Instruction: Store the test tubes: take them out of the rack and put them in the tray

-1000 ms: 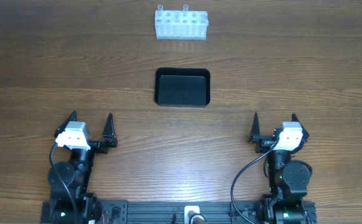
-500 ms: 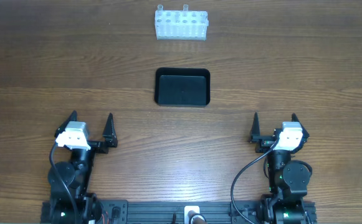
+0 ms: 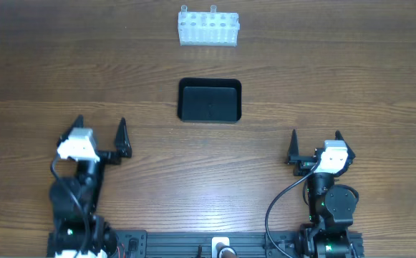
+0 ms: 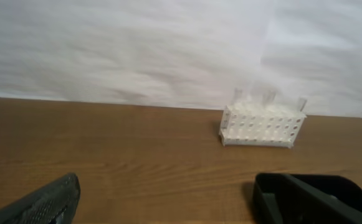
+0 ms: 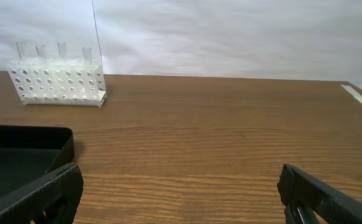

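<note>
The left gripper [image 3: 101,125] has shifted a little farther up the bench [image 3: 379,72] and slightly to the left since the earlier frames, its arm leaning outward. Its fingers stand wide apart, holding nothing. The rack [image 3: 208,29], the tray [image 3: 181,100] and the right gripper [image 3: 316,136] sit where they were. The right gripper's fingers are spread wide too, with nothing between them.

The rack stands near the far edge of the bench, about midway between the two arms, with its long axis running left to right. The test tubes [image 5: 61,51] stand upright in it with their mouths up. From the right wrist view four can be counted, though they are clear and faint.

The black tray lies between the rack and the arms, well apart from the rack. It is flat on the bench with nothing in it, and its long side also runs left to right. Both grippers are near the arms' bases, well short of the tray.
</note>
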